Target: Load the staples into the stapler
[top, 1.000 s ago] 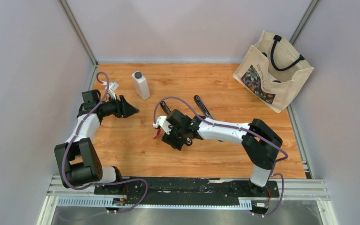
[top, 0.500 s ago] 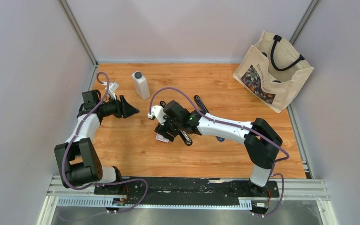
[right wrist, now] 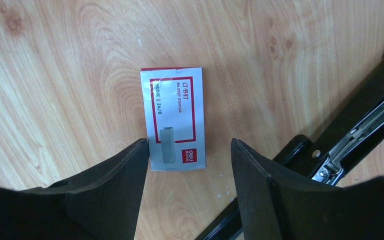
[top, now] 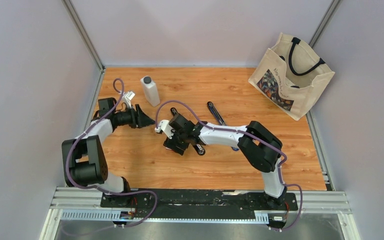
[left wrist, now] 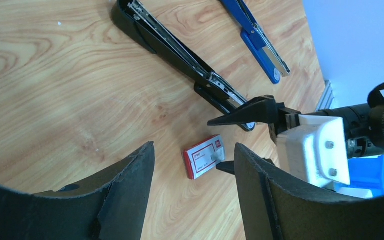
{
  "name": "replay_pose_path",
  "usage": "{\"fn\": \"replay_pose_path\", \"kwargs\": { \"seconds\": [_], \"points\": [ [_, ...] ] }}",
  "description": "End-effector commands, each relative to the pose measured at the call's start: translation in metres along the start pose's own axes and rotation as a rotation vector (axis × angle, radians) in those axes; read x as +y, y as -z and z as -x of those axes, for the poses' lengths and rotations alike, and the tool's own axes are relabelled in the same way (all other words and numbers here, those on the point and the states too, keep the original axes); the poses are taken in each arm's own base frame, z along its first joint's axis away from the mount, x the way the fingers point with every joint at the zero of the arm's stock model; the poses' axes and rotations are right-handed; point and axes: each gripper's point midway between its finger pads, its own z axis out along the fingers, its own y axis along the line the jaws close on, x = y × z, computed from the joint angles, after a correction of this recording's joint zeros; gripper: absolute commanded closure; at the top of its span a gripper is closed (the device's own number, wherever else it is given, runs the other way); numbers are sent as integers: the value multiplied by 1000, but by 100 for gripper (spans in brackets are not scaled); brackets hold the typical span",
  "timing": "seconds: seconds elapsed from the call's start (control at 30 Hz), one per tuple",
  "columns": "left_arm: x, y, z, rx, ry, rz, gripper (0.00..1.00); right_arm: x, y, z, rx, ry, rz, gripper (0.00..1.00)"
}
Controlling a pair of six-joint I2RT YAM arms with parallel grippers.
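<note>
When read from the left, showed no writing on the left arm: elbow bent, forearm low over the table (top: 145, 165), left gripper (top: 146, 119) pointed right and gaped wide on nothing. Found one white bottle (top: 150, 91) upright behind it, label unreadable. Lay flat on the wood a little right of that gripper: one box of staples (right wrist: 174, 119), white with a red frame, printed "STAPLES" and "deli". Could not be sure of the smaller figures. Hung directly above the box: right gripper (right wrist: 189, 144), pointed down and spread apart, one finger at one long edge of the box, the other clear of the opposite edge, gripping nothing. Reached leftward across the middle from a base at near right, elbow raised. Counted two staplers: a black stapler (left wrist: 180, 50) folded open beside the box, metal rail bared, and a blue stapler (left wrist: 257, 40) beyond it, apart. Stood at far right: one tote bag (top: 292, 75), patterned print, script too small to read.
</note>
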Motion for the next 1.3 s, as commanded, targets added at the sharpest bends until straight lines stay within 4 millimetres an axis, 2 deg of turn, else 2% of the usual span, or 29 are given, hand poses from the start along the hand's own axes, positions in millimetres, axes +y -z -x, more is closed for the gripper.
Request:
{"fn": "replay_pose_path", "kwargs": {
  "seconds": [0.0, 0.13, 0.37, 0.53, 0.87, 1.07, 1.27],
  "points": [
    [1, -10, -2, -2, 48, -65, 32, -6, 3, 32, -94, 9, -23, 37],
    [-4, -21, -10, 34, 84, -106, 31, -8, 2, 29, -98, 21, -40, 42],
    [-16, -47, -35, 132, 172, -184, 31, -8, 0, 22, -96, 35, -46, 46],
    [-8, -59, -57, 202, 278, -203, 32, -6, -3, 17, -82, 42, -38, 47],
    [-13, -51, -71, 304, 310, -219, 35, -10, -5, 12, -70, 56, -58, 48],
    [-11, -48, -79, 366, 326, -210, 45, -16, -11, 15, -68, 48, -86, 50],
    [-10, -48, -97, 435, 376, -216, 38, -20, -13, 17, -70, 32, -104, 49]
  ]
}}
